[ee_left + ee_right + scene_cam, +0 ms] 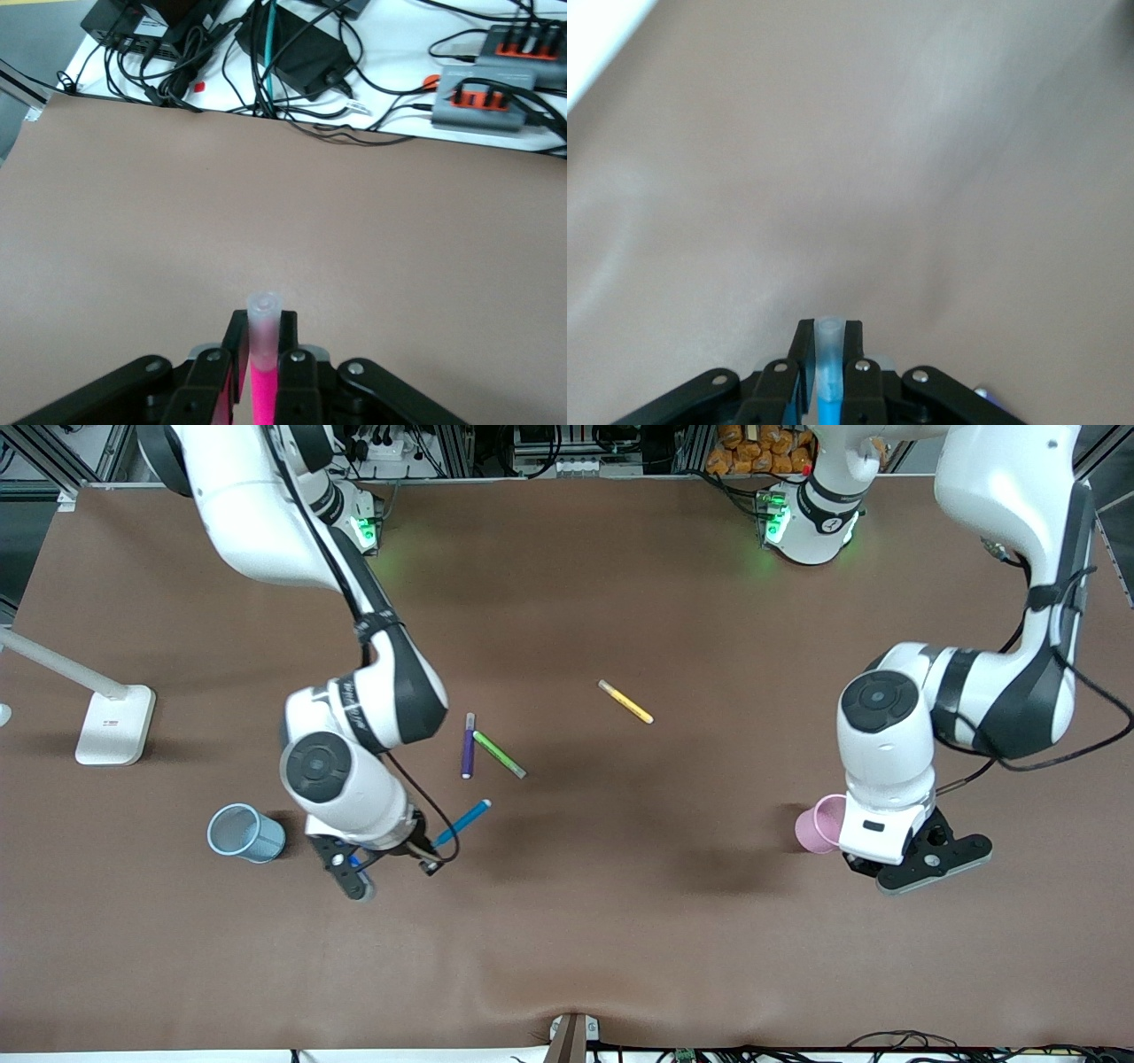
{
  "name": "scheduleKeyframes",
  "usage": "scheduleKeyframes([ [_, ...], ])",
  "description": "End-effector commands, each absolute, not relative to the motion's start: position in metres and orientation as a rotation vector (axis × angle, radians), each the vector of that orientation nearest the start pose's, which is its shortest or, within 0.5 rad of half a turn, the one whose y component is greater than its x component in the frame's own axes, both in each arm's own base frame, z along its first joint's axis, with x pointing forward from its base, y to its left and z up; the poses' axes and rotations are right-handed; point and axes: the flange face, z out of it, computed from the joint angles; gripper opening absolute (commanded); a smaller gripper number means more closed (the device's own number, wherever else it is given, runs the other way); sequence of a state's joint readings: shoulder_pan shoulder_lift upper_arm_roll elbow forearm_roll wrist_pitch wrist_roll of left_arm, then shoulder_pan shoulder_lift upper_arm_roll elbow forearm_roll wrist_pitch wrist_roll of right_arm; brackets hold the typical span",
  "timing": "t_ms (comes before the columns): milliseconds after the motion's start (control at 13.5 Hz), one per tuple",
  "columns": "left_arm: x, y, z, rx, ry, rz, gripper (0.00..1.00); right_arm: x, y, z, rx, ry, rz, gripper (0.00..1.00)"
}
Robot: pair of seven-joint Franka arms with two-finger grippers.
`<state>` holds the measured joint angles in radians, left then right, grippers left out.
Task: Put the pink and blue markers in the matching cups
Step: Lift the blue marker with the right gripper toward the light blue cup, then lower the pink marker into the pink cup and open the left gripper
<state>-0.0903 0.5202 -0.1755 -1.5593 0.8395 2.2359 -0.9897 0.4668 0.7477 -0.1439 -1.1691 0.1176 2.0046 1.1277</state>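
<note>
The flat matte worktop (620,921) is plain brown. On it stand a pale blue round smooth-walled cup (244,833) and a pale pink round cup (820,824). The slim magenta-pink marker (262,390) has a pale translucent cap; the slim sky-blue marker (827,390) has one too. Three more slim markers are dark purple (467,746), green (500,754) and yellow (625,701). Both arms are white with black joints; the left claw (262,359) and right claw (826,359) are black. The lamp base (115,724) is white.
</note>
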Motion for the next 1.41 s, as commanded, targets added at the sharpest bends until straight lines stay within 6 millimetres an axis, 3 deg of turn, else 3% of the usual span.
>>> scheduleKeyframes([
  [0, 0.703, -0.151, 0.367, -2.614, -0.397, -0.724, 0.0, 0.711, 0.226, 0.397, -2.929, 1.044, -0.062, 0.0],
  [148, 0.701, -0.156, 0.355, -2.618, -0.464, -0.724, 0.0, 0.712, 0.195, 0.409, -3.014, 0.947, -0.058, 0.0],
  [370, 0.695, -0.159, 0.338, -2.618, -0.537, -0.706, 0.0, 0.715, 0.153, 0.411, -3.229, 0.771, -0.114, 0.0],
  [815, 0.674, -0.159, 0.323, -2.613, -0.588, -0.654, 0.0, 0.727, 0.111, 0.431, -3.549, 0.454, -0.361, 0.0],
  [1037, 0.669, -0.157, 0.323, -2.607, -0.622, -0.644, 0.0, 0.728, 0.106, 0.421, -3.539, 0.381, -0.435, 0.0],
  [1333, 0.668, -0.156, 0.315, -2.596, -0.711, -0.646, 0.0, 0.721, 0.084, 0.391, -3.517, 0.286, -0.582, 0.0],
])
